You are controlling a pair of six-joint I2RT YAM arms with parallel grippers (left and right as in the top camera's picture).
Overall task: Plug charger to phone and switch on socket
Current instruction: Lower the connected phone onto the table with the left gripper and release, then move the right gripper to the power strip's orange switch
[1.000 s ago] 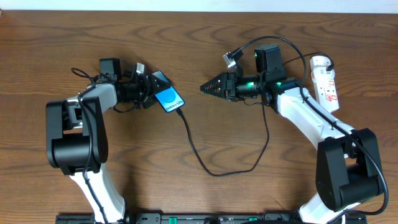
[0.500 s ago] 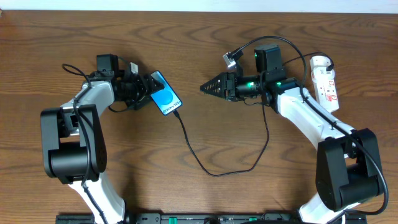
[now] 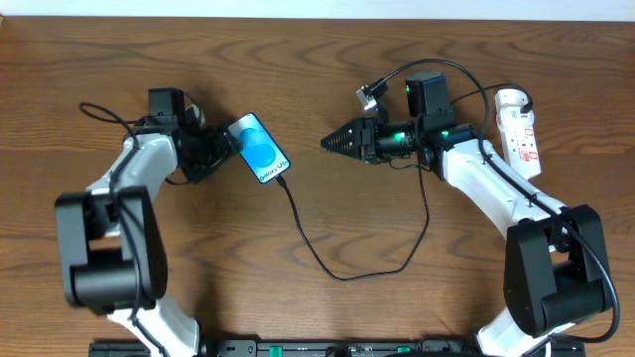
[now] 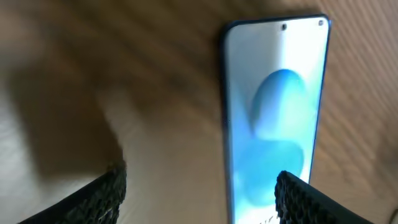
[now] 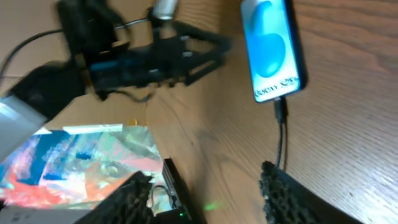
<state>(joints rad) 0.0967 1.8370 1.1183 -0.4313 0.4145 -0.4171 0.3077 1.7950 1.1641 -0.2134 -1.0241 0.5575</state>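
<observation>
- Left gripper (image 4: 200, 177) gapes wide, holding nothing, just left of the phone (image 3: 260, 151).
- Right gripper (image 3: 329, 142), fingers parted and empty, hovers right of the phone.
- Phone lies screen-up on the table (image 3: 317, 59), with the charger (image 3: 327, 266) plugged into its lower end.
- Socket (image 3: 520, 127) sits far right.

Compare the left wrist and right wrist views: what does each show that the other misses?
Left wrist only: the phone up to its top edge, with the camera hole. Right wrist only: the charger plugged into the phone's bottom end, and the right gripper, open and empty. Both: the blue-screened phone on the table, and the left gripper, open.
</observation>
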